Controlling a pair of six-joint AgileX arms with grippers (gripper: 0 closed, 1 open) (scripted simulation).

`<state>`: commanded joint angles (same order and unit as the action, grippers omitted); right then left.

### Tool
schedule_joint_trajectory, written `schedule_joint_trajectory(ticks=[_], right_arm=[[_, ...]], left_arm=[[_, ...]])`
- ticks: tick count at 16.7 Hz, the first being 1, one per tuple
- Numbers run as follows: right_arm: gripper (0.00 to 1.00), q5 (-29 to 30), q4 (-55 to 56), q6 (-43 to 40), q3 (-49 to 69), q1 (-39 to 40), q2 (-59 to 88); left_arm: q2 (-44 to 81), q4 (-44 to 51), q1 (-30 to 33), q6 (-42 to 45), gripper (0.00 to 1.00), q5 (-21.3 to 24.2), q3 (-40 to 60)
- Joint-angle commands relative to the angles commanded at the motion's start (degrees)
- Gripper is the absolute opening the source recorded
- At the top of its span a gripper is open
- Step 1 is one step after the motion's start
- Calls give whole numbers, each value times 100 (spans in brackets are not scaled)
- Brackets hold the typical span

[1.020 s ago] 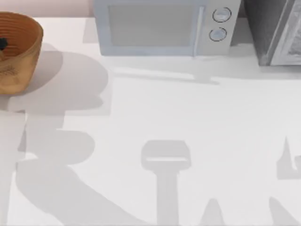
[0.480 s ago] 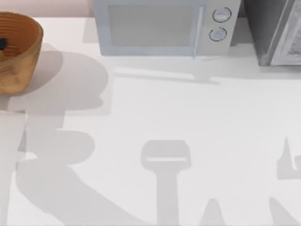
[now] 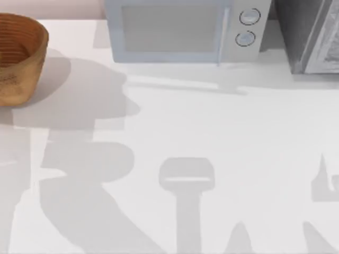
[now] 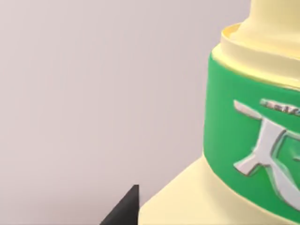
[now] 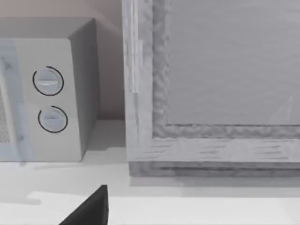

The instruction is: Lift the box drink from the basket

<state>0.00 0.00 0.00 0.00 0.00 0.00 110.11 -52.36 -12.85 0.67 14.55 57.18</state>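
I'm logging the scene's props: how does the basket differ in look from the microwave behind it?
The basket is round, orange-brown and ribbed wicker, open at the top; the microwave is a boxy, pale grey, smooth-sided unit with a closed door. The basket sits at the table's far left edge, partly cut off; the microwave sits nearer the middle, along the back, with two round dials. Both rest on the white table.

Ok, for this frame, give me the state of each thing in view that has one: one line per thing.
box drink: close against the left wrist camera, neck band and shoulder in view, no basket wall around it there.
basket: upright at the table's far left edge, visible interior bare.
microwave: door shut, standing at the back of the table.
left end effector: one dark fingertip beside the drink's shoulder; grip cannot be judged.
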Motion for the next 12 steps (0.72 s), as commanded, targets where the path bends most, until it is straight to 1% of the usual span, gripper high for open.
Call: schedule_joint_trajectory(ticks=[7,10,12], right_arm=[[100,0,0,0,0,0,0],[100,0,0,0,0,0,0],[100,0,0,0,0,0,0]], left_arm=[[-977,1633,3,19,0,-17,762],[-1186,1996,4,22,0,-21,928],[-1208,2033,4,23,0,-21,945]])
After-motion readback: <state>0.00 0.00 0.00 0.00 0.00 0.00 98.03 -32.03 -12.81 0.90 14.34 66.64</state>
